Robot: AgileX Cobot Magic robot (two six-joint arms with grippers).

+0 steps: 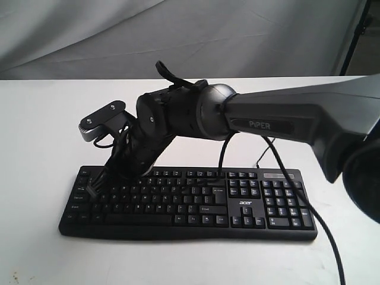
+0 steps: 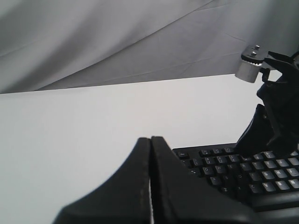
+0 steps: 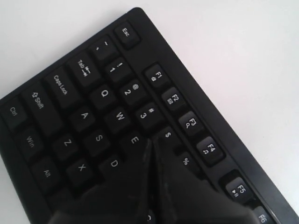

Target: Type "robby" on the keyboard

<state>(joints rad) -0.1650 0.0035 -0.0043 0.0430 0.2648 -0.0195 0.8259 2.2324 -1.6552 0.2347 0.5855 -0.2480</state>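
Keyboard [image 1: 178,202] lengthwise across exterior view, number pad [image 1: 285,205] right; left fingers [image 2: 140,163], right fingers [image 3: 161,172] closed, empty.

From the lower middle of the frame the right gripper [image 3: 152,145], its two dark fingers pressed together, points its tip at the black keyboard [image 3: 84,114] just beside the E and 4 keys, with white table [image 3: 224,51] filling the frame's upper right.

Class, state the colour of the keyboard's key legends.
White on the black keyboard; clearest in right wrist view.
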